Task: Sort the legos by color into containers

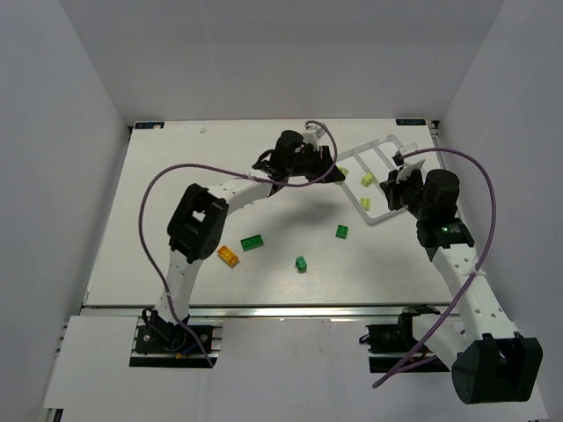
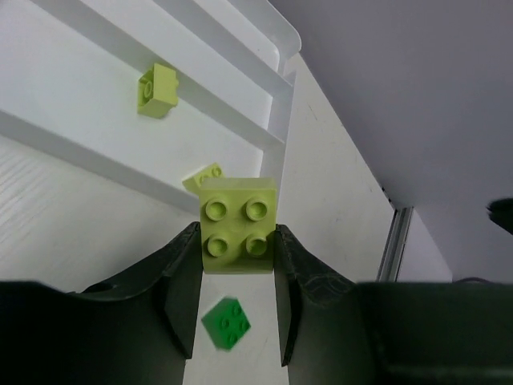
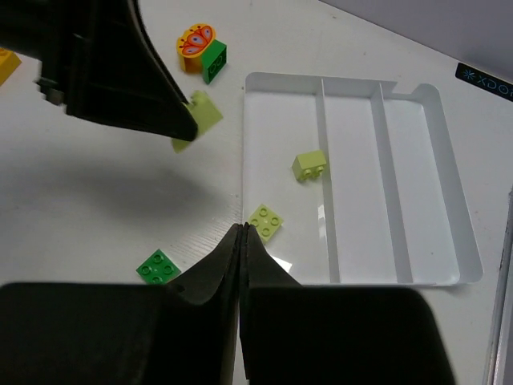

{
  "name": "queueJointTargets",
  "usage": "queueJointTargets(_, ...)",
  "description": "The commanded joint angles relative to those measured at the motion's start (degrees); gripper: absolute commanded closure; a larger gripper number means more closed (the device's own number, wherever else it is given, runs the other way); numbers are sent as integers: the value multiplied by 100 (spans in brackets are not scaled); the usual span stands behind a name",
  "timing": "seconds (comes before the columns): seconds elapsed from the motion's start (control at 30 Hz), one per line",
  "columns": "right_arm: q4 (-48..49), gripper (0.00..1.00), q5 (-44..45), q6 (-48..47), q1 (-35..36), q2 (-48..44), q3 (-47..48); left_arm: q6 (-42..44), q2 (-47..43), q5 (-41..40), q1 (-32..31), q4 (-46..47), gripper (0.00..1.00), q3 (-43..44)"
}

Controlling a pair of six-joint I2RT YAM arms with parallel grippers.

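My left gripper [image 2: 238,245] is shut on a lime-yellow brick [image 2: 238,227] and holds it above the table just beside the white three-compartment tray [image 2: 276,120]. In the top view the left gripper [image 1: 337,172] is at the tray's [image 1: 380,141] left edge. Two lime bricks [image 3: 309,165] [image 3: 265,221] lie in the tray's wide compartment [image 3: 461,241]. My right gripper [image 3: 243,230] is shut and empty, hovering over the tray's near corner; it also shows in the top view [image 1: 393,195]. The round orange-and-red piece [image 3: 195,40] sits by a dark green brick [image 3: 213,60].
Loose green bricks lie on the table [image 1: 341,231] [image 1: 301,263] [image 1: 252,242], with an orange brick [image 1: 228,256] to the left. A green brick [image 2: 225,322] lies under the left gripper. The table's back edge and walls are close behind the tray.
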Motion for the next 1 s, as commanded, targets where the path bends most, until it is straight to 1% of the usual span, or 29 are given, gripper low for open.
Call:
queueJointTargets(0.0,296,100,-28,146,-92,-47,49,-711,427,11,-198,794,98,790)
queueJointTargets(0.1,252,100,-108,173,-145,-55,57,-817,1060,-419,-435,752,97,1564)
queueJointTargets(0.13,252,100,-134,173,-163,-64,57,-826,1201,-716,-540,743,96,1748)
queueJointTargets(0.17,252,100,-187,181,-154,-73,57,-844,1455,-901,-593,682,94,2020)
queueJointTargets(0.23,252,100,-239,190,-207,-99,49,-870,1650,-1192,-681,769,92,2171)
queueJointTargets(0.27,252,100,-257,199,-215,-99,49,-862,1755,-1507,-760,682,91,2259)
queueJointTargets(0.37,252,100,-310,199,-251,-108,40,-888,2089,-2087,-823,349,83,2646)
queueJointTargets(0.43,252,100,-345,190,-268,-99,31,-879,2204,-2212,-875,277,71,2708)
queueJointTargets(0.5,252,97,-407,181,-321,-126,31,-888,2196,-2336,-875,224,58,2682)
queueJointTargets(0.53,243,92,-424,181,-321,-134,31,-879,2187,-2353,-875,198,46,2682)
queueJointTargets(0.6,234,88,-520,146,-338,-134,31,-888,2169,-2345,-875,154,40,2682)
queueJointTargets(0.63,208,84,-582,129,-321,-126,31,-897,2143,-2319,-875,145,34,2716)
queueJointTargets(0.7,182,77,-757,111,-339,-117,49,-888,2117,-2214,-823,75,31,2778)
queueJointTargets(0.77,155,68,-907,67,-356,-143,49,-897,1968,-2178,-823,22,30,2770)
queueJointTargets(0.8,146,65,-1038,50,-365,-169,40,-888,1889,-2125,-762,31,29,2743)
queueJointTargets(0.83,155,63,-1101,32,-365,-205,40,-879,1810,-2099,-761,-13,29,2717)
queueJointTargets(0.93,164,60,-1242,-29,-391,-301,14,-687,1178,-2238,-639,-171,30,2367)
queueJointTargets(0.97,164,60,-1268,-47,-391,-319,14,-460,619,-2335,-638,-267,33,1948)
